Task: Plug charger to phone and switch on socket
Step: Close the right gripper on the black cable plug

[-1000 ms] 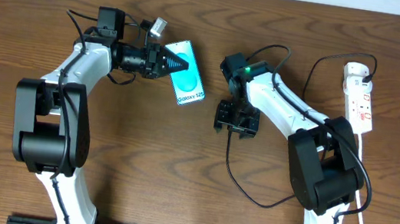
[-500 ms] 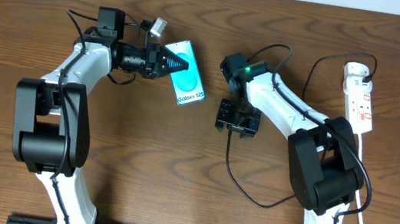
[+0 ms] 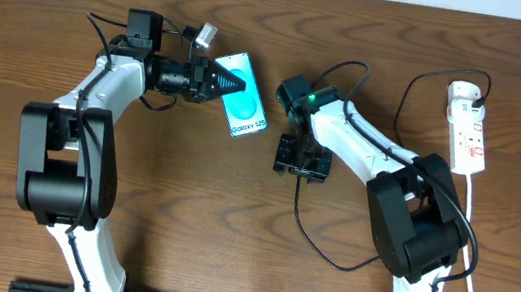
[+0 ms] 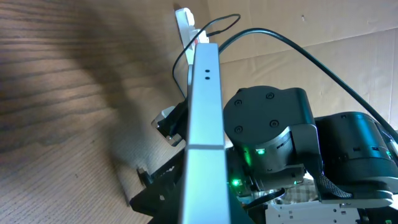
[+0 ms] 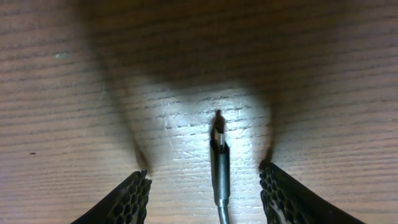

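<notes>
left gripper (image 3: 226, 81): jaws clamped on phone (image 3: 247, 114) edge | right gripper (image 5: 205, 180): jaws part open, straddling charger (image 5: 218, 163) plug tip, no contact | tip lies on worktop (image 5: 62, 93)

- The phone (image 3: 240, 98): slim, with a turquoise screen reading "Galaxy S25", screen facing up, at 11 o'clock from the table (image 3: 181, 216) centre, its long axis running 11 to 5.
- The charger (image 5: 219, 162): a thin black cable whose small plug tip lies flat near the centre.
- The socket (image 3: 469, 128): a narrow white strip with red marks at 2 o'clock, its white lead trailing toward 6.
</notes>
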Controlling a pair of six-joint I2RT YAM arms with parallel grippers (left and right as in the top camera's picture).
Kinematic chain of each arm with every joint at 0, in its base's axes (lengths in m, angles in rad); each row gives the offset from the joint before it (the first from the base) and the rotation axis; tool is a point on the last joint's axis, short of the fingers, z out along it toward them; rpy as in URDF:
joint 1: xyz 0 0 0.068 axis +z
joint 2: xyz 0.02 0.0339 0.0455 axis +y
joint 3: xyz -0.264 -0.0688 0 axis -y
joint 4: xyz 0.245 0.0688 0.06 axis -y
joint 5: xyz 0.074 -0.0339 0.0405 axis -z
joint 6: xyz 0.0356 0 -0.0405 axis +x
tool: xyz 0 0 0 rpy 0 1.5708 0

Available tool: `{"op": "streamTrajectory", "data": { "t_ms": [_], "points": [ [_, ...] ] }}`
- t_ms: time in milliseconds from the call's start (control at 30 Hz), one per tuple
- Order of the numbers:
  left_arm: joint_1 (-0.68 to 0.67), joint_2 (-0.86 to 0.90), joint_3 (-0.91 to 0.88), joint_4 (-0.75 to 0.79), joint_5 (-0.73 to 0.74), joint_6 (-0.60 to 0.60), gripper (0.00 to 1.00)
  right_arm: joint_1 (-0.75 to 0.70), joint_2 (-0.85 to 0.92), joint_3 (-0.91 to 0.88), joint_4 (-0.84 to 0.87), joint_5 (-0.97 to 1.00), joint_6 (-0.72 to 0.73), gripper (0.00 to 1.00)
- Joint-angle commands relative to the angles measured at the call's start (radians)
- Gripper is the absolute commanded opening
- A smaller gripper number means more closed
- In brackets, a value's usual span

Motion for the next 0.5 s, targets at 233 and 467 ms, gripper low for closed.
{"op": "streamTrajectory", "data": {
  "t_ms": [233,467],
  "points": [
    [0.002,-0.007,0.002,0.002,0.047,-0.005,0.07,0.003,0.016,-0.008,0.003,0.026,0.019,0.53],
    [0.002,-0.007,0.002,0.001,0.047,-0.005,0.07,0.003,0.016,-0.031,0.009,0.027,0.026,0.50]
  ]
}}
